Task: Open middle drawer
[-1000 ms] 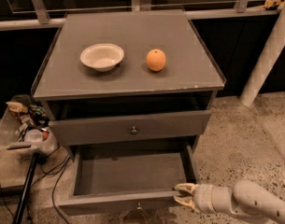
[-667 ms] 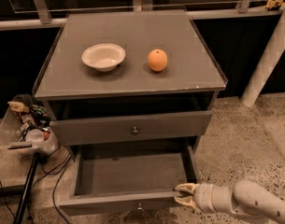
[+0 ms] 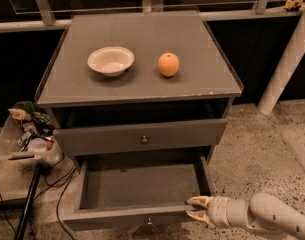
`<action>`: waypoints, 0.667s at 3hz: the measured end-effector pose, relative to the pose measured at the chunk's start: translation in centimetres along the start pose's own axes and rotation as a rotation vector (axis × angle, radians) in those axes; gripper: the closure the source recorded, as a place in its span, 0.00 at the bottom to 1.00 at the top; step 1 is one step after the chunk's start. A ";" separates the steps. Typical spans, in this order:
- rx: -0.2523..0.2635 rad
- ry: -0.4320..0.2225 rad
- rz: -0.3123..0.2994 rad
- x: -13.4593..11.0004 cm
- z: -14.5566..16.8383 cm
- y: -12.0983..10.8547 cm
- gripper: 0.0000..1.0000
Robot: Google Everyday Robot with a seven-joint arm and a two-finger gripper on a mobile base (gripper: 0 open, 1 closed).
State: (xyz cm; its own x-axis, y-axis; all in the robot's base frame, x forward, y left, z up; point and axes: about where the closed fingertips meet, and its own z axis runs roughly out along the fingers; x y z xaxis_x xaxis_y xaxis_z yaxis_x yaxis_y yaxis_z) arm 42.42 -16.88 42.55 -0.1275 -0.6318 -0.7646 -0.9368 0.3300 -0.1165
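The middle drawer [image 3: 142,186] is a shallow grey box, pulled far out of the grey cabinet. Its front panel [image 3: 127,218] faces down and forward, with a small round knob [image 3: 149,222] at its centre. My gripper [image 3: 195,208] comes in from the lower right on a pale arm [image 3: 262,215]. It sits at the right end of that front panel, by the drawer's front right corner. Its two pale fingertips [image 3: 196,200] stand apart, one above the other, against the panel's end. The inside of the drawer shows nothing in it.
The slimmer drawer above [image 3: 142,136] stands slightly out, with a knob [image 3: 144,140]. On the cabinet top [image 3: 202,44] are a white bowl [image 3: 111,60] and an orange [image 3: 168,64]. A bin of clutter [image 3: 29,134] and cables [image 3: 57,194] lie at left, and a white post [image 3: 287,64] stands at right.
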 end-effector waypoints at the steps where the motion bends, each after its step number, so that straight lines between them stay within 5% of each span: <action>1: 0.000 0.000 0.000 0.0 0.0 0.0 0.11; 2: 0.000 0.000 0.000 0.0 0.0 0.0 0.00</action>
State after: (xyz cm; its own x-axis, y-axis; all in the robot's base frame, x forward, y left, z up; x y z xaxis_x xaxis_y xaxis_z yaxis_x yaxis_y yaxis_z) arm 42.42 -16.87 42.55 -0.1275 -0.6318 -0.7646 -0.9368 0.3299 -0.1164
